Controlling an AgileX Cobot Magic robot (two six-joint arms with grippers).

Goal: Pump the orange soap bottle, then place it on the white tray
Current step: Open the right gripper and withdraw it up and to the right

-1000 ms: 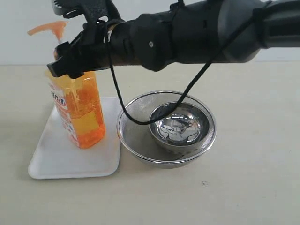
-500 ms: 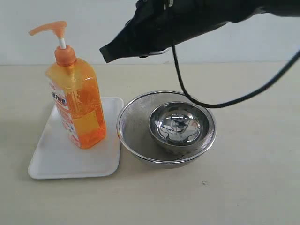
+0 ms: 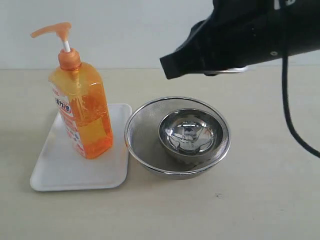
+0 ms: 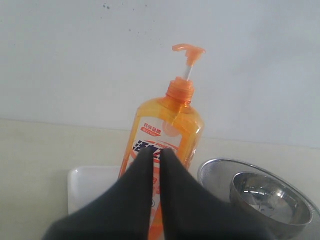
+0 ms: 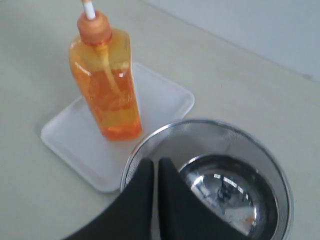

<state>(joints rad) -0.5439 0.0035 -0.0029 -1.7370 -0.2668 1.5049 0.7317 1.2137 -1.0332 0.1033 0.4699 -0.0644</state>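
Note:
The orange soap bottle (image 3: 85, 115) stands upright on the white tray (image 3: 65, 172) at the left, pump head raised, nothing touching it. My right gripper (image 3: 167, 67) hangs shut and empty above the table, right of the bottle and over the strainer's far side. The right wrist view shows its fingers together (image 5: 155, 164) over the strainer rim, with the bottle (image 5: 110, 95) and tray (image 5: 165, 100) beyond. My left gripper (image 4: 156, 152) is shut and empty, facing the bottle (image 4: 165, 125) and tray (image 4: 90, 185) from a distance. It is outside the exterior view.
A round steel mesh strainer (image 3: 145, 125) sits right beside the tray, touching its edge. A shiny steel bowl (image 3: 192, 132) rests inside it. A black cable (image 3: 295, 115) hangs from the right arm at the right edge.
My right arm has let go of the bottle's neck and pulled up and to the right. The bottle stays standing on the tray.

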